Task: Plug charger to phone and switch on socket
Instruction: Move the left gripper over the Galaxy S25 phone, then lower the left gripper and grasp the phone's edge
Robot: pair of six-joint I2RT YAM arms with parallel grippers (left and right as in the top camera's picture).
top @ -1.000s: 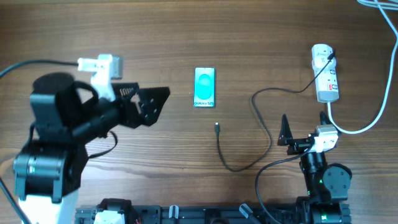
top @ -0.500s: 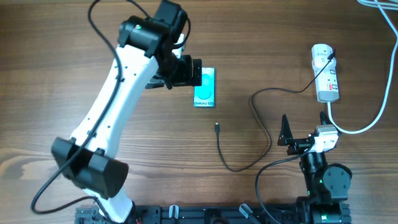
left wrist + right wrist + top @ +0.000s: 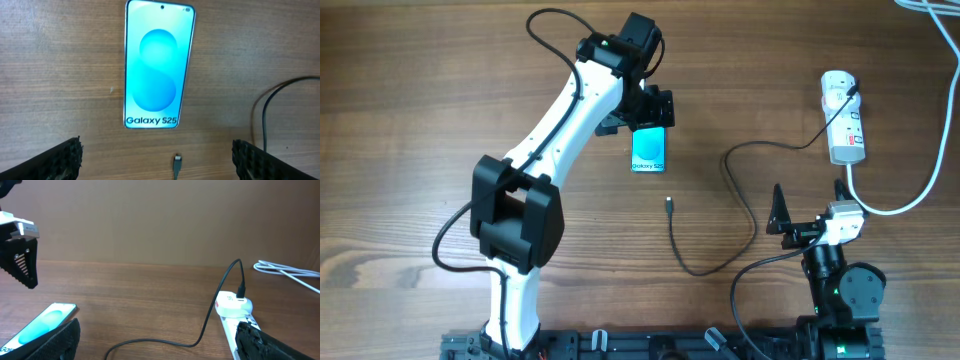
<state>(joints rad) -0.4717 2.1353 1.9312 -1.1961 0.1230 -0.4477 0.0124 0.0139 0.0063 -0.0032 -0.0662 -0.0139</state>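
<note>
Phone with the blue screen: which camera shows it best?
The left wrist view: the phone lies whole and close, its Galaxy S25 text readable. Overhead shows it small, its top under the left end effector. Right wrist catches only a slanted part.

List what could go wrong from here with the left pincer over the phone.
1. The phone lies flat on the wood, so the open left pincer may shove it instead of gripping it.
2. The charger plug lies loose near the phone's bottom edge; a sliding phone could knock it askew.
3. Its cable loops slack to the socket; a hard pull might drag the socket.
</note>
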